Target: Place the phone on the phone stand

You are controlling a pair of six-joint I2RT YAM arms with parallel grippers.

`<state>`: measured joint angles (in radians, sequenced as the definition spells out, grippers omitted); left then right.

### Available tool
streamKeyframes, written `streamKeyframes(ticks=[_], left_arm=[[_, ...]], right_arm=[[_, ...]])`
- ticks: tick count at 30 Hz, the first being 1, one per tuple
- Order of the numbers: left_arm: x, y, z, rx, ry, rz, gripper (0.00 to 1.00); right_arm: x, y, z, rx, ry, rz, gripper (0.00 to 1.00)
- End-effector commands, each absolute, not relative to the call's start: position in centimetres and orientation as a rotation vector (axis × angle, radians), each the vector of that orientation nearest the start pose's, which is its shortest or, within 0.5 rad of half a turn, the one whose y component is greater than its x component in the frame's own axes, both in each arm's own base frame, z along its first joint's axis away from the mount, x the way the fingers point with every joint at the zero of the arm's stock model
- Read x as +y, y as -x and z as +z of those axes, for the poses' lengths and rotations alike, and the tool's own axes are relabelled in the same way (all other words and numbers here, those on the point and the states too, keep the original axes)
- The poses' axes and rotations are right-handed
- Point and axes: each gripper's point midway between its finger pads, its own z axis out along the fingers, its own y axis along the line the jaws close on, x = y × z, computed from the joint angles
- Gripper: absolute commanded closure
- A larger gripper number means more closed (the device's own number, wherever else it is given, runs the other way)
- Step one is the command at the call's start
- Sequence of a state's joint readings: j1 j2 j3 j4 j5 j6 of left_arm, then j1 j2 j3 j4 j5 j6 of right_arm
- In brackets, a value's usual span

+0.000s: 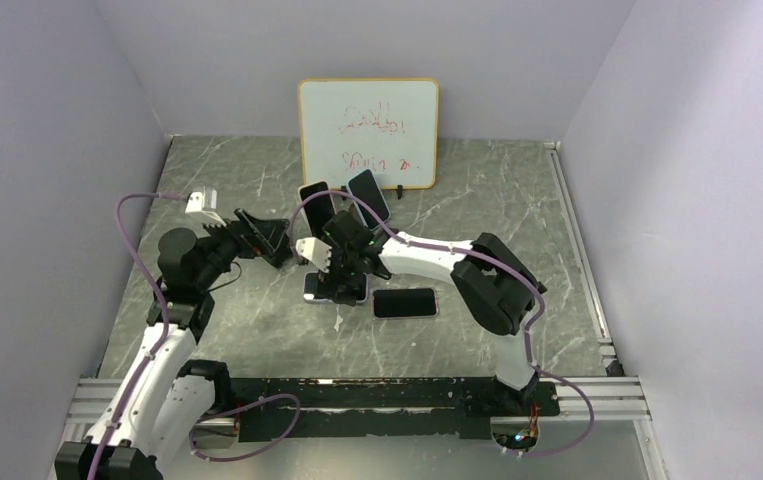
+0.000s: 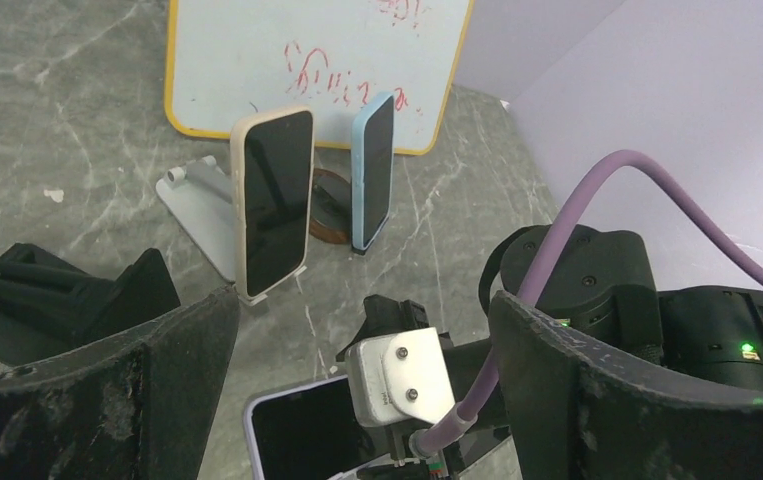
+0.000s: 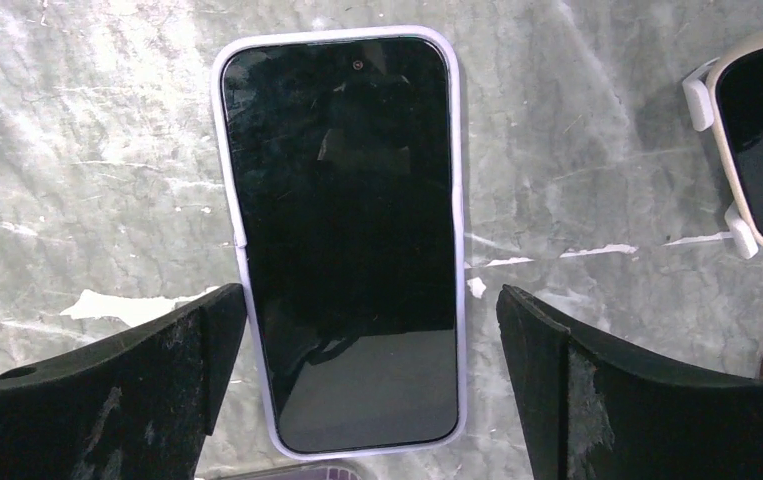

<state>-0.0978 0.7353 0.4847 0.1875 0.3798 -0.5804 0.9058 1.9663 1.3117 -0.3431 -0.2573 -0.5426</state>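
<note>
A phone in a lavender case (image 3: 342, 230) lies flat, screen up, on the marble table; it also shows in the top view (image 1: 333, 290) and the left wrist view (image 2: 297, 437). My right gripper (image 3: 372, 400) is open just above it, one finger on each long side, not touching; in the top view it hangs over the phone (image 1: 342, 272). My left gripper (image 1: 269, 240) is open and empty, held to the left of the right wrist. An empty black phone stand (image 2: 57, 295) sits below my left gripper's left finger.
A cream-cased phone (image 2: 272, 200) leans on a silver stand (image 2: 192, 200), and a blue phone (image 2: 372, 170) stands beside it, before the whiteboard (image 1: 368, 132). The round brown base of the blue phone's stand lies between them. A black phone (image 1: 404, 302) lies flat to the right.
</note>
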Motion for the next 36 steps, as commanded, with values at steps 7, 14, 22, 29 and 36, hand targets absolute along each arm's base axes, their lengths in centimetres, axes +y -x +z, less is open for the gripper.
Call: streamKeyframes(ticks=[7, 14, 22, 29, 36], left_arm=[[-12.0, -29.0, 24.0, 1.691, 0.078, -0.838, 0.02], [-12.0, -29.0, 23.6, 1.705, 0.081, -0.843, 0.02], [-12.4, -28.7, 22.6, 1.734, 0.088, -0.876, 0.02], [-11.5, -28.0, 18.9, 1.815, 0.220, -0.852, 0.02], [-11.9, -26.1, 12.0, 1.889, 0.402, -0.956, 0.02]], right_arm=[[38.1, -27.3, 1.5, 1.859, 1.853, 0.424, 0.00], [38.7, -27.6, 1.6, 1.836, 1.852, 0.447, 0.00], [37.7, -25.8, -0.7, 1.934, 1.914, 0.547, 0.01], [37.2, -25.4, -1.1, 1.951, 1.902, 0.548, 0.17], [37.0, -25.9, -0.5, 1.920, 1.795, 0.523, 0.41]])
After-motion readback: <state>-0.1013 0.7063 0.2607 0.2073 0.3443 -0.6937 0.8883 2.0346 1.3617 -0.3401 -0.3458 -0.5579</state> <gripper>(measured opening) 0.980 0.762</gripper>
